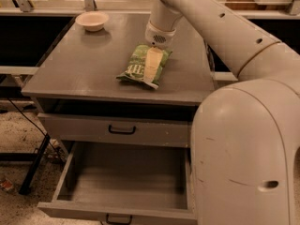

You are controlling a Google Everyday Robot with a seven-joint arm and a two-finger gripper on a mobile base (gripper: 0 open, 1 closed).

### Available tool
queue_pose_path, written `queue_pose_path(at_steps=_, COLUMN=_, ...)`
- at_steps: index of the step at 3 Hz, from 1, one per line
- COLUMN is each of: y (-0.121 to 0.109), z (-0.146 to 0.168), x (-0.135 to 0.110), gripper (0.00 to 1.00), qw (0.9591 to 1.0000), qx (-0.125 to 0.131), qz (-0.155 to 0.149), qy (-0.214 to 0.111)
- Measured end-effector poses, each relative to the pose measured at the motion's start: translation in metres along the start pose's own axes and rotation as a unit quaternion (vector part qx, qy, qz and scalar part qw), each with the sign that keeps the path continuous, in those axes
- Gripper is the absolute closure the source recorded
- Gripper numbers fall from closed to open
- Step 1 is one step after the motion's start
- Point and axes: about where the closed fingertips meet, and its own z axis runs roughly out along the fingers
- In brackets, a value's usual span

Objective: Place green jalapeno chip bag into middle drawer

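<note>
The gripper (151,71) sits on the green jalapeno chip bag (136,68) atop the cabinet (84,71); whether clamped, cannot tell. The cabinet's middle drawer (63,184) hangs open

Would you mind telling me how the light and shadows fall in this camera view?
In the camera view the light is dim and warm, from above: the cabinet top is evenly lit, with the tool directly over the green jalapeno chip bag; the gap beneath the top is almost black; the open middle drawer is shaded toward its back; no strong glare anywhere.
</note>
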Motion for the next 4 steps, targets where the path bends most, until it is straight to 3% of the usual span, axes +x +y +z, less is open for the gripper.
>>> queue_pose_path(at_steps=1, y=0.0000, z=0.0000, x=0.0000, gripper=0.00, qw=1.0000, qx=0.000, qz=0.000, qy=0.000)
queue_pose_path(at_steps=2, y=0.0000, z=0.0000, x=0.0000, gripper=0.18, qw=1.0000, qx=0.000, qz=0.000, qy=0.000)
queue_pose_path(at_steps=4, y=0.0000, z=0.0001, x=0.0000, gripper=0.66, qw=1.0000, qx=0.000, qz=0.000, qy=0.000)
